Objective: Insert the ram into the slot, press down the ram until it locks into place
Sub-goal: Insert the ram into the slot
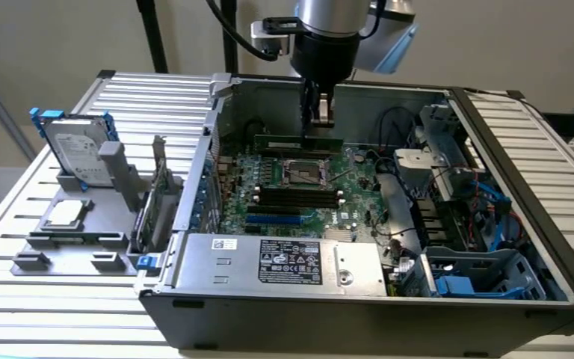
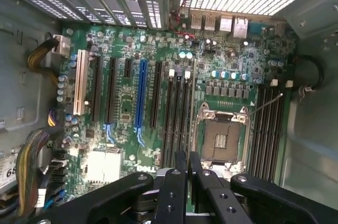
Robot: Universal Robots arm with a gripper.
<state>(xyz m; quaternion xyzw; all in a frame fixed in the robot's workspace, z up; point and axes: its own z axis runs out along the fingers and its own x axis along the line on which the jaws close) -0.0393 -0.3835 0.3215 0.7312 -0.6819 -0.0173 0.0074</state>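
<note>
My gripper (image 1: 319,133) hangs inside the open computer case, shut on the ram (image 1: 285,141). The ram is a thin green stick with a pale label, held level and lengthwise above the motherboard (image 1: 352,173), on the far side of the processor socket (image 1: 307,173). Several parallel black memory slots (image 1: 297,196) lie on the near side of the socket, all bare. In the wrist view the two black fingers (image 2: 174,192) stand close together, looking down on the board. Banks of black slots (image 2: 177,118) (image 2: 266,129) flank the socket (image 2: 222,139).
A blue slot (image 1: 277,219) and the grey power supply (image 1: 287,262) lie nearer the front. Cables and a drive cage (image 1: 466,202) crowd the exterior view's right. A fixture at the exterior view's left holds a hard drive (image 1: 72,153) and an upright green card (image 1: 152,206).
</note>
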